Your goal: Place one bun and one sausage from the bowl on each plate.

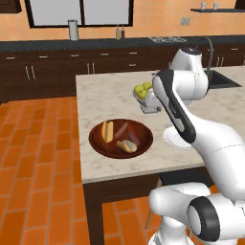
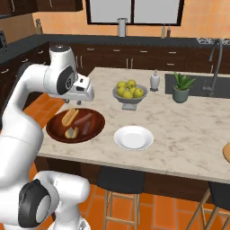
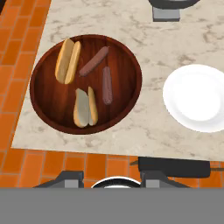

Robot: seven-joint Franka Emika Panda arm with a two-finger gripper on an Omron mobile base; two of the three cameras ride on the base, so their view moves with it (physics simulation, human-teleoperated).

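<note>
The dark wooden bowl (image 3: 48, 94) sits near the island's front corner. In it lie a golden bun (image 3: 68, 60), a pale bun (image 3: 85, 107) and two sausages (image 3: 93, 61) (image 3: 107, 85). The white plate (image 3: 197, 98) lies bare just to the bowl's right. The tan plate (image 2: 227, 152) peeks in at the far right edge of the counter. My gripper (image 2: 80, 101) hangs above the bowl (image 2: 96, 117), open, with nothing seen in it. From the left base view the gripper (image 1: 151, 111) sits behind the bowl (image 1: 98, 143), near the fruit.
A grey footed fruit bowl (image 2: 129, 94) of yellow-green fruit stands behind the bowl and plate. A soap bottle (image 2: 155, 81), a potted plant (image 2: 182, 87) and the sink (image 2: 202, 85) lie further back right. Stools (image 2: 121, 179) stand under the front counter edge.
</note>
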